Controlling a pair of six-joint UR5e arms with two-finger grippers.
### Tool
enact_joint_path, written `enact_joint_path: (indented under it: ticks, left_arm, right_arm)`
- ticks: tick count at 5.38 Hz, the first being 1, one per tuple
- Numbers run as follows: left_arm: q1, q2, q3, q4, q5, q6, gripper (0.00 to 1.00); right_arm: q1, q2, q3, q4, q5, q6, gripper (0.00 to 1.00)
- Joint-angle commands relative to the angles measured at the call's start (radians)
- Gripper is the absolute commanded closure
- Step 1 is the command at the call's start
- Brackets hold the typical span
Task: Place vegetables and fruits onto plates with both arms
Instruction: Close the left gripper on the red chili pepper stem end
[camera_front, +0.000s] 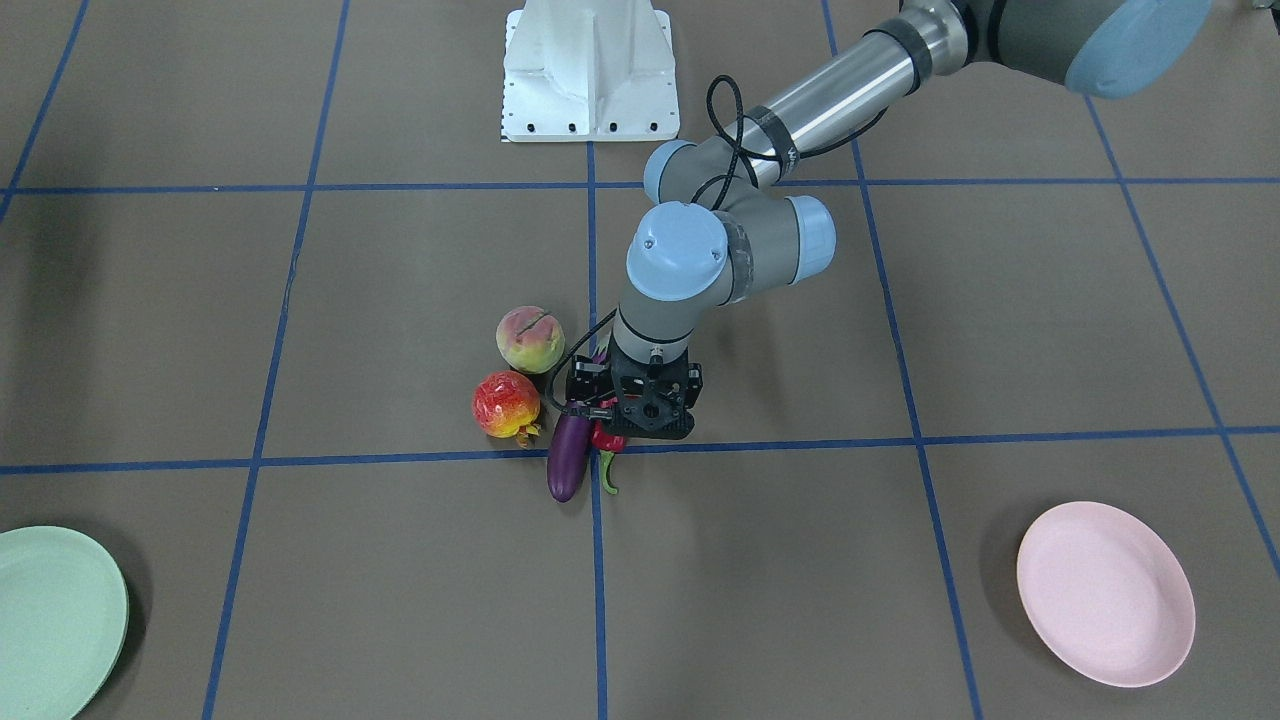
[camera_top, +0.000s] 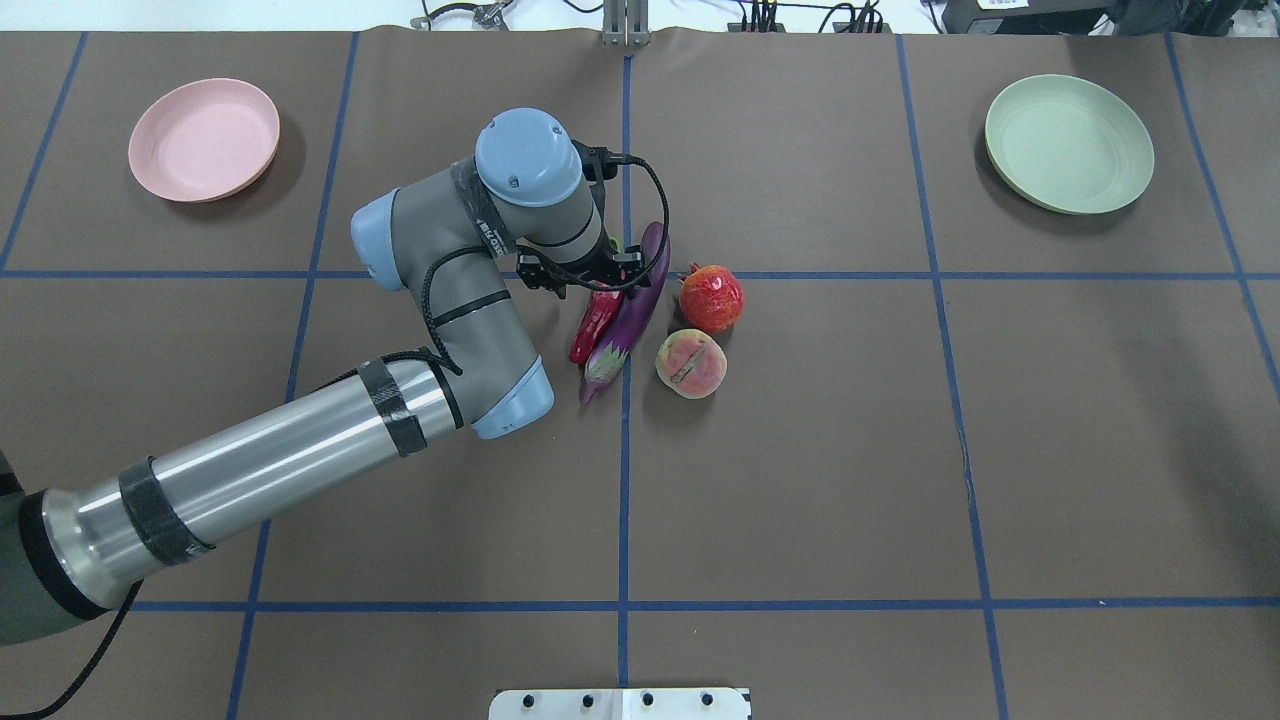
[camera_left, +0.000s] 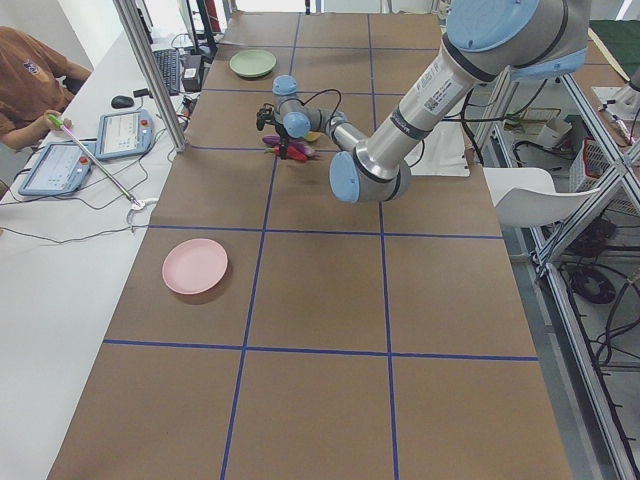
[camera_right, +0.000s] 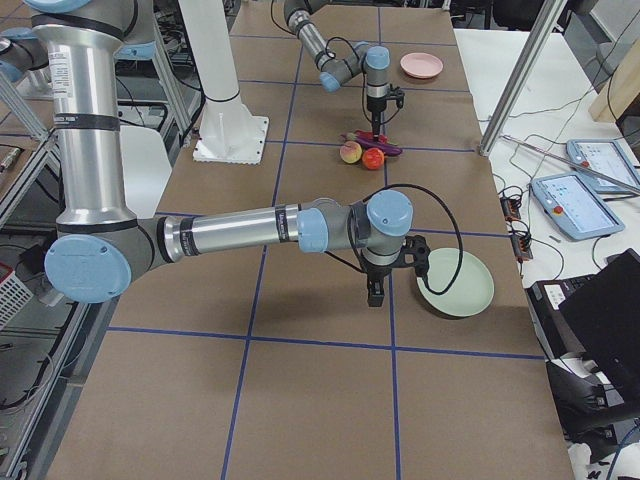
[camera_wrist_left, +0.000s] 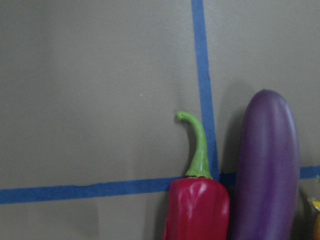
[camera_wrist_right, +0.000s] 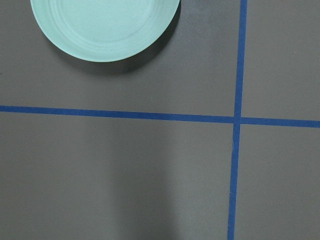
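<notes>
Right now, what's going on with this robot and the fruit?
The left gripper is down over the red chili pepper, which lies against the eggplant mid-table; whether it grips it is unclear. The peach and pomegranate sit beside them. The pink plate and green plate are both empty; the right gripper hangs near the green one.
</notes>
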Motion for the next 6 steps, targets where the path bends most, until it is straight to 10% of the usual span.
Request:
enact_joint_path:
  ticks: [1,6]
  left_arm:
    - [-0.004,0.0,0.001,0.002,0.002,0.001,0.25]
    - [-0.01,0.001,0.004,0.003,0.002,0.01,0.37]
  right_arm:
    - [0.0,0.001,0.0,0.0,0.002,0.0,0.01]
    - [0.0,0.0,0.0,0.0,0.002,0.0,0.01]
